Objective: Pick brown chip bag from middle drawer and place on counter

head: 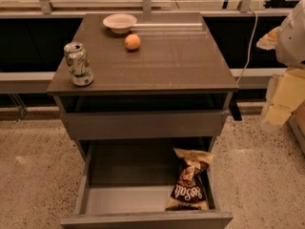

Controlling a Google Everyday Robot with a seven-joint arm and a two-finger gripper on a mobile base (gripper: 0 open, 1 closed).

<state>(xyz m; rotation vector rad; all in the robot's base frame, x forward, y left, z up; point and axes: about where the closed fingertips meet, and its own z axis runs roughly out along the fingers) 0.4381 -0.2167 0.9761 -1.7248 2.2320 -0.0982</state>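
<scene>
The brown chip bag [189,182] lies in the right-hand end of the middle drawer [124,197], which stands pulled far out in the lower part of the frame. The bag rests flat on the grey floor, close against the drawer's right wall, its lower end near the front panel. Its long axis runs from the lower edge of the frame upward, front to back along the drawer, leaning slightly to the right at the top.

The gripper [286,97] hangs at the right edge of the frame, beside the cabinet and level with the counter's front edge, well apart from the bag. It is open. It holds nothing that can be seen.

The bag therefore lies down and to the left of the gripper, on the near side of the drawer for it. The reach probably has to come down over the right wall and close across the bag's narrow width.

The counter [162,61] above carries a soda can [79,64] at its left, a bowl [119,22] and an orange [132,42] toward the back; its right half looks a fit landing place.
</scene>
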